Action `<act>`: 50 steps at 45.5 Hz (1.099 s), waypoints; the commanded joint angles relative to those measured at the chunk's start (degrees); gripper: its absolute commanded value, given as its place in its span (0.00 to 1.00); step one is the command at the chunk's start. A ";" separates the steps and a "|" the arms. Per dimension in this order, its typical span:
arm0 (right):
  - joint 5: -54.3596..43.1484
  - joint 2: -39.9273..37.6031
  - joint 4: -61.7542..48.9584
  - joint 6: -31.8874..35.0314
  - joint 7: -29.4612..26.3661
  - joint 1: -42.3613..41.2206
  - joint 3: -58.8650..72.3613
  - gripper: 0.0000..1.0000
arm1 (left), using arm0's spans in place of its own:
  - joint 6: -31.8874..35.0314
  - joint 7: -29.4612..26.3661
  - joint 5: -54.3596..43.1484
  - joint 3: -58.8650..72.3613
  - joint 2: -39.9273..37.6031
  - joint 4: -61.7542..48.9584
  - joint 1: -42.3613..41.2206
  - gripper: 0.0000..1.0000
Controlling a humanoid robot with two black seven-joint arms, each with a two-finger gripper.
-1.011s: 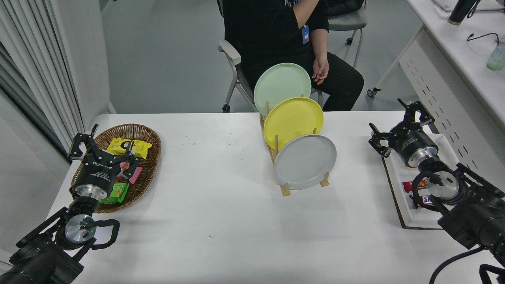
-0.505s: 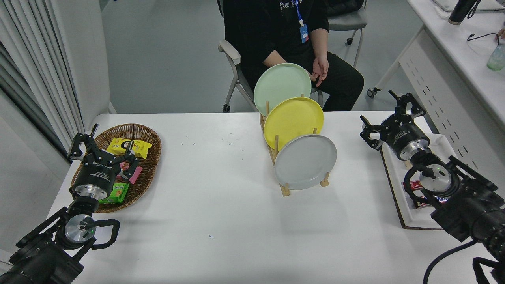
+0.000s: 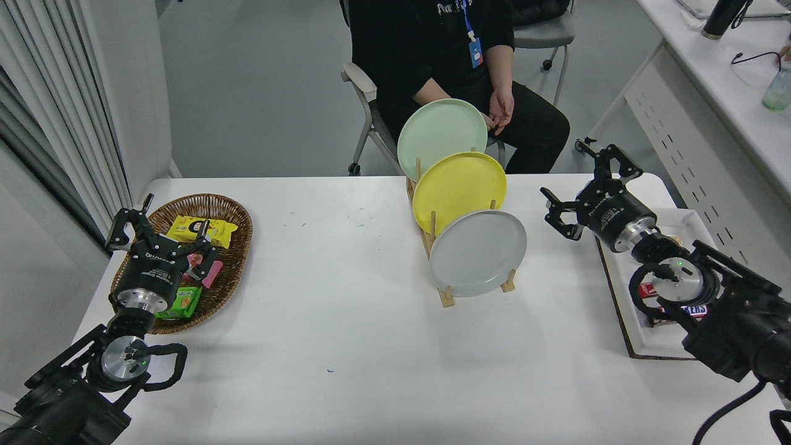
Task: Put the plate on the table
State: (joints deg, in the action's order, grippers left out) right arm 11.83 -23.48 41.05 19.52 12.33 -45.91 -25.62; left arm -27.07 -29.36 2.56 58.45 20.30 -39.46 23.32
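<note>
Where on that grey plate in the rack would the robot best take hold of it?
Probably the upper right rim of the grey plate, reached from the right by the right tool. The plate stands on edge, leaning in the wooden rack, frontmost; its bottom sits between pegs and the yellow plate is close behind.

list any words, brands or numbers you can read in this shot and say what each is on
"SNICKERS": partly seen on the dark candy bar wrapper in the white tray, under the right arm.
White print on each pincer body, left pincer and right pincer: too small to read.
Yellow snack packet and green packet in the wicker basket: print blurred.
Plates in the wooden rack: no text.
</note>
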 commanded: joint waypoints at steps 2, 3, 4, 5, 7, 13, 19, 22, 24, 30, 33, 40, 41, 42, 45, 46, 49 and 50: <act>7.85 -6.84 12.47 -3.26 -0.20 0.20 9.62 0.99 | 0.00 0.00 -0.02 0.00 0.01 0.00 0.06 0.98; 8.20 -7.28 13.26 -3.61 -0.20 0.20 10.06 0.99 | 0.00 0.00 -0.02 0.00 0.01 0.00 -0.03 0.98; 8.38 -7.63 14.05 -4.05 -0.20 0.29 10.50 0.99 | 0.00 0.00 -0.02 0.00 0.01 0.00 0.06 0.98; 8.65 -7.98 14.67 -4.58 -0.20 0.29 10.85 0.99 | 0.00 0.00 -0.02 0.00 0.01 0.00 -0.03 0.98; 9.09 -8.60 15.81 -5.46 -0.20 0.38 11.38 0.99 | 0.00 0.00 -0.02 0.00 0.01 0.00 -0.03 0.98; 10.84 -9.48 19.15 -8.53 -0.38 0.64 13.22 0.99 | 0.00 0.00 -0.02 0.00 0.01 0.00 0.06 0.98; 11.81 -8.87 22.94 -16.26 -0.38 1.17 12.70 0.99 | 0.00 0.00 -0.02 0.00 0.01 0.00 0.06 0.98; 13.74 -7.99 23.03 -19.52 -0.38 0.82 12.61 0.99 | 0.00 0.00 -0.02 0.00 0.01 0.00 -0.03 0.98; 14.18 -7.11 22.94 -20.40 -0.38 0.64 12.61 0.99 | 0.00 0.00 -0.02 0.00 0.01 0.00 0.06 0.98; 14.27 -4.12 22.94 -25.32 -0.29 0.03 12.35 0.99 | 0.00 0.00 -0.02 0.00 0.01 0.00 -0.03 0.98; 14.19 -2.80 22.85 -26.64 -0.29 -0.32 11.91 0.99 | 0.00 0.00 -0.02 0.00 0.01 0.00 -0.03 0.98; 14.01 -0.60 22.59 -28.05 -0.29 -1.20 11.47 0.99 | 0.00 0.00 -0.02 0.00 -0.08 0.00 0.06 0.98; 14.01 -0.43 22.59 -28.31 -0.29 -1.38 11.47 0.99 | 0.00 0.00 -0.02 0.00 0.01 0.00 -0.03 0.98; 14.01 0.01 22.59 -28.57 -0.29 -1.64 11.47 0.99 | 0.00 0.00 -0.02 0.00 0.01 0.00 -0.03 0.98; 14.01 0.71 22.59 -28.75 -0.29 -1.99 11.47 0.99 | 0.00 0.00 -0.02 0.00 0.01 0.00 -0.03 0.98; 14.01 0.89 22.59 -28.75 -0.29 -2.17 11.47 0.99 | 0.00 0.00 -0.02 0.00 0.01 0.00 -0.03 0.98; 14.01 0.98 22.59 -29.01 -0.29 -2.34 11.47 0.99 | 0.00 0.00 -0.02 0.00 0.01 0.00 0.06 0.98; 14.01 0.98 22.59 -29.10 -0.29 -2.43 11.38 0.99 | 0.00 0.00 -0.02 0.00 -0.08 0.00 0.06 0.98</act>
State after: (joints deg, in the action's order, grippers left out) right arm 25.67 -24.60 63.45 -7.18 12.04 -47.14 -14.02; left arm -27.07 -29.35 2.55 58.45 20.29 -39.46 23.33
